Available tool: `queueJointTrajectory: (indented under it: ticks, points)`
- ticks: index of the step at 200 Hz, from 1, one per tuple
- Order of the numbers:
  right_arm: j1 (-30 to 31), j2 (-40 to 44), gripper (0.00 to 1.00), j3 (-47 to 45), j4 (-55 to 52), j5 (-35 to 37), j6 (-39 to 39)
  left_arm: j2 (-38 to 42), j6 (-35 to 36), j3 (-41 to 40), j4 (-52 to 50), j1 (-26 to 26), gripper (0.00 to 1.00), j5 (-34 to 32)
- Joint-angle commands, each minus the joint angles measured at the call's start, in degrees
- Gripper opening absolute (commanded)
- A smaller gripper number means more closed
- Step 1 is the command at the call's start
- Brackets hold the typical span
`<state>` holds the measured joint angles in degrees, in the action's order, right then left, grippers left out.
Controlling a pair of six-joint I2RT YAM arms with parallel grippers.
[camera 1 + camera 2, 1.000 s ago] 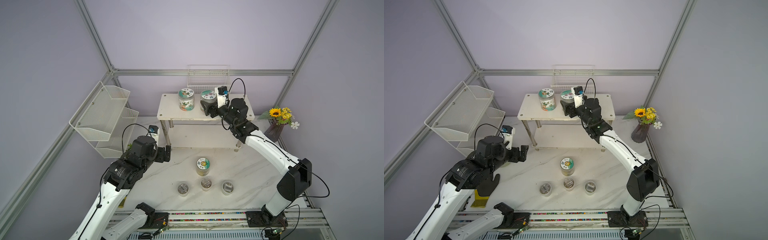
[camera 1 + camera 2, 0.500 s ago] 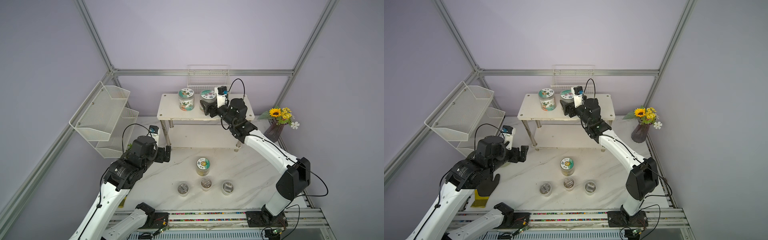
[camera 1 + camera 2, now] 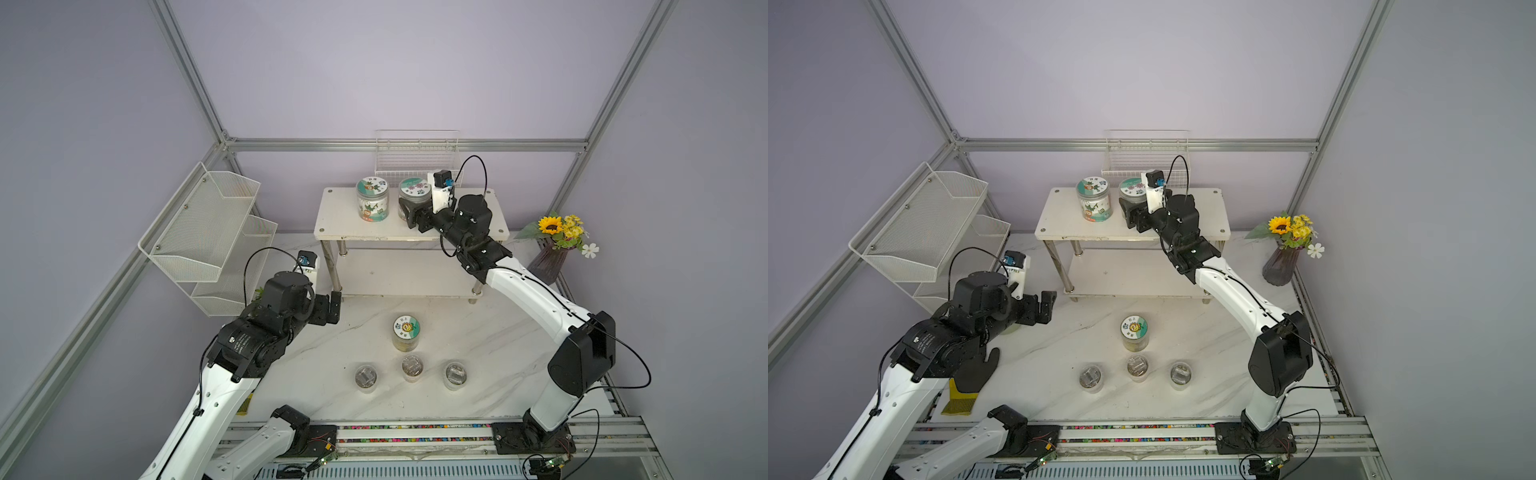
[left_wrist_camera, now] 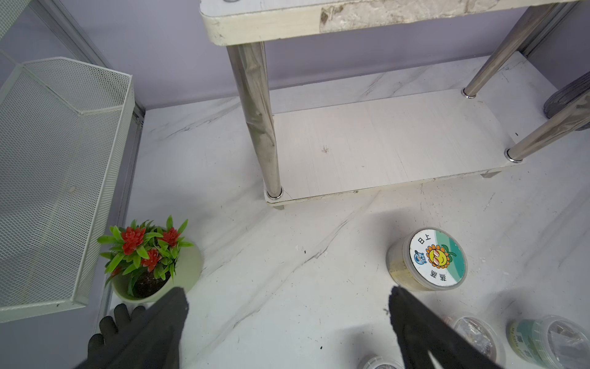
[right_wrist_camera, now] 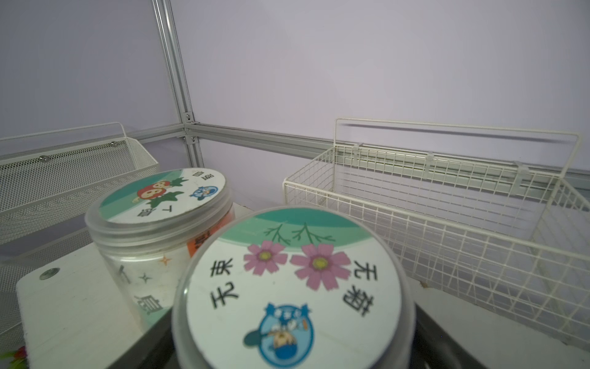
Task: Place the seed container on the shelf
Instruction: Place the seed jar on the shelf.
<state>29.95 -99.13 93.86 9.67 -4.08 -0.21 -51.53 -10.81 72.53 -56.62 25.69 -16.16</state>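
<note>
1. Jaws of the right gripper [image 3: 410,212] stand fairly wide and are closed on the sides of the seed container [image 3: 412,188], a clear jar whose lid bears pink flowers.
2. That seed container is over the top board of the shelf [image 3: 340,216], upright, near the middle. I cannot tell whether its base already rests on the board.
3. Just beside it on the same board stands a second jar [image 3: 372,203] with a red-fruit lid. The two are close, and I cannot tell whether they touch.
4. Jaws of the left gripper [image 3: 330,307] are spread fully wide and hold nothing. It hangs above the table [image 3: 332,353] near the shelf's front left leg.
5. A sunflower jar [image 3: 406,332] stands on the table in front of the shelf, well apart from both grippers.
6. Three small clear cups [image 3: 412,368] sit in a row just in front of the sunflower jar.
7. A potted plant [image 4: 150,258] with red blooms sits on the table beneath the mesh rack [image 3: 199,224].
8. A wire basket [image 3: 415,158] hangs on the back wall behind the shelf, and a vase [image 3: 548,262] of flowers stands to the shelf's right.
</note>
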Motion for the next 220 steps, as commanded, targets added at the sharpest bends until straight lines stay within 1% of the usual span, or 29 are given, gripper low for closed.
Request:
queueJointTrajectory:
  ticks: [1, 85, 124, 220]
  points:
    - [-0.6, -1.2, 0.82, 1.7, 0.4, 0.7, 0.2, 0.1, 1.1, 1.7, 1.1, -0.6, 1.0, 0.1]
    - [-0.7, -1.1, 0.86, 1.2, 0.4, 0.7, 0.3, 0.3, 1.4, 1.6, 1.2, -0.9, 1.0, 0.5]
    - [-0.7, -0.7, 0.9, 0.7, 0.4, 0.9, 0.4, 0.2, 1.6, 1.6, 1.2, -1.0, 1.0, 0.5]
    - [-0.7, 0.0, 0.96, 0.6, -0.4, 0.1, 0.3, 0.4, 1.5, 1.6, 1.1, -1.1, 1.0, 0.6]
